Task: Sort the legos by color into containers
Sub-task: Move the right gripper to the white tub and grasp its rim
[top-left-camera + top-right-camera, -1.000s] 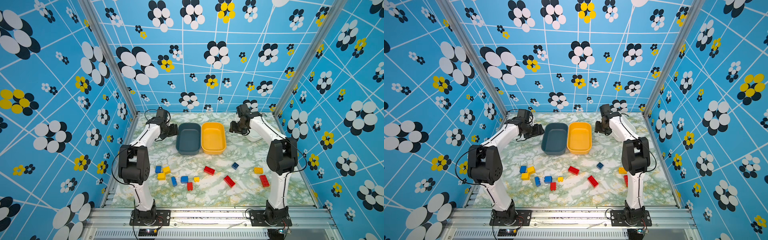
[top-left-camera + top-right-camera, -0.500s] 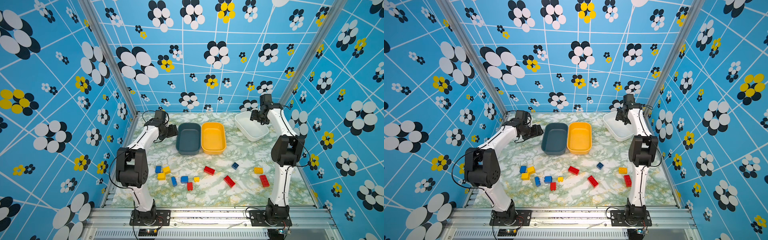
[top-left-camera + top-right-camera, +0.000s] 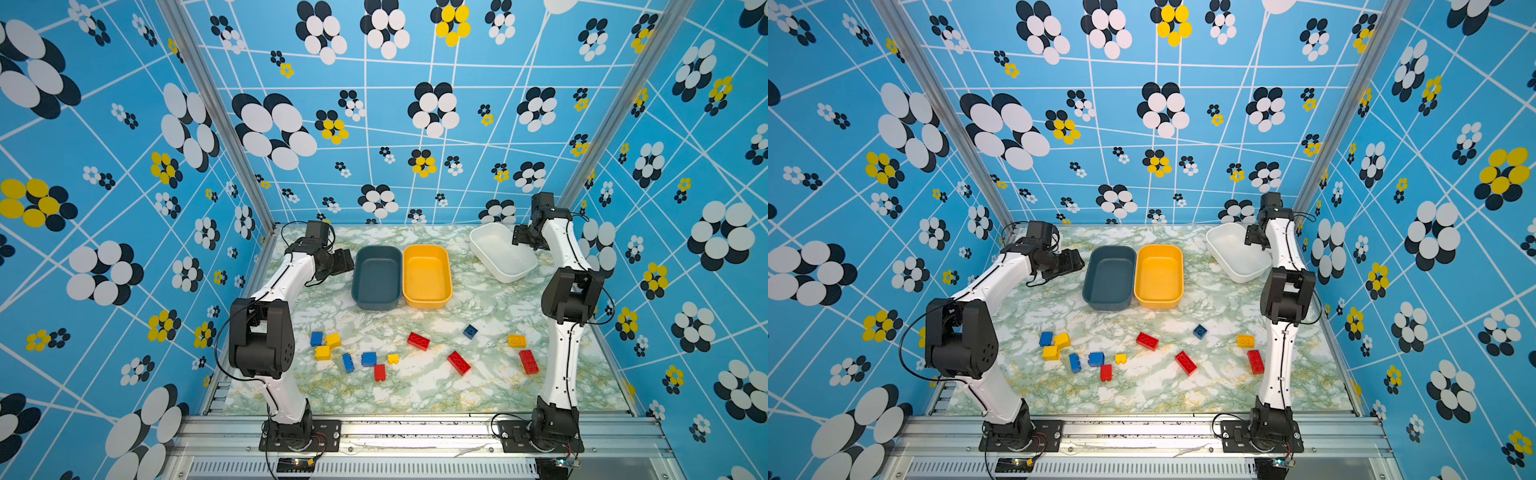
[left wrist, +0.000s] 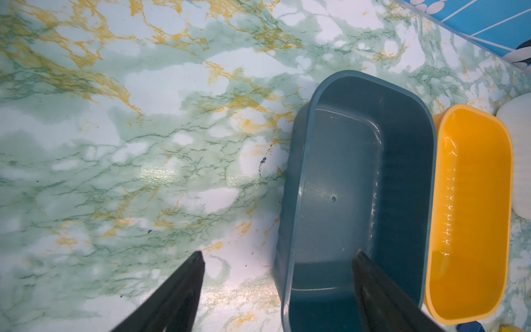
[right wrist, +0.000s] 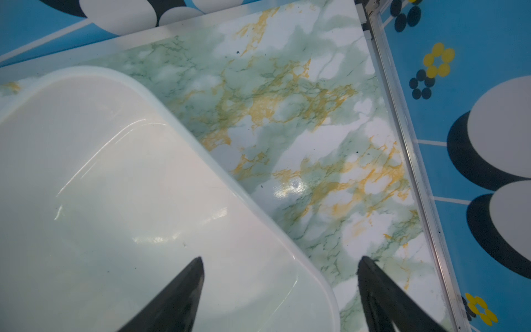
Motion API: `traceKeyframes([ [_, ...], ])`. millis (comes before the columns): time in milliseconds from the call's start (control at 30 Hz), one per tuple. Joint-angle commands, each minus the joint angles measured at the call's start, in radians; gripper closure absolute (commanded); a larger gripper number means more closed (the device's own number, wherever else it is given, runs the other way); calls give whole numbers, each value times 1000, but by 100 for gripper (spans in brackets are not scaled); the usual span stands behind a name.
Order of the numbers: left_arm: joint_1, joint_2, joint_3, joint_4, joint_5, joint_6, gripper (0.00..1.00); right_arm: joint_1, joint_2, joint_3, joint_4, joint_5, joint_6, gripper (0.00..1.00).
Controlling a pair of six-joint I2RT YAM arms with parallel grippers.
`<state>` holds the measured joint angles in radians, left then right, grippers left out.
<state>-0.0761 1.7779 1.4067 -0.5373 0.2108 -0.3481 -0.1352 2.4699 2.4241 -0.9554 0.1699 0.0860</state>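
Now, left gripper [image 4: 278, 255]: jaws apart, above table just left of dark teal plastic tub [image 4: 344, 172].
right gripper [image 5: 280, 258]: jaws apart, above rim of white plastic tub [image 5: 115, 186].
tip: lower right gripper onto white tub's rim and close.

Dark teal tub [image 3: 376, 282], yellow-orange tub [image 3: 427, 278], white tub [image 3: 498, 253]. Legos [image 3: 418, 340] red, blue, yellow. Tabletop [image 3: 415, 395] green-white marble, gold veins. Walls [image 3: 124, 166] blue, white-black-yellow flowers.

You see: 4 red studded plastic bricks [image 3: 418, 340], 4 blue bricks [image 3: 368, 358], 4 yellow bricks [image 3: 517, 340], 3 shallow rounded plastic tubs [image 3: 376, 276].
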Motion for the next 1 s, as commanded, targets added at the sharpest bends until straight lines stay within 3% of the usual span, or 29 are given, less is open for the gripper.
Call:
traceKeyframes([
  [0,9,-20,-9,-2,9,-4,18,-9,45,21,1,-55,-36,15],
  [233,9,4,18,-7,18,-7,18,-14,73,18,7,-103,-45,22],
  [433,9,14,28,-7,19,-10,18,-15,74,5,5,-119,-43,50],
  [533,9,13,28,-7,18,-8,18,-15,64,-8,3,-125,-45,59],
  [733,9,15,26,-1,21,-10,17,-14,37,-54,1,-145,-52,74],
  [967,9,18,18,9,29,-15,17,0,-37,-193,49,-155,-86,81],
])
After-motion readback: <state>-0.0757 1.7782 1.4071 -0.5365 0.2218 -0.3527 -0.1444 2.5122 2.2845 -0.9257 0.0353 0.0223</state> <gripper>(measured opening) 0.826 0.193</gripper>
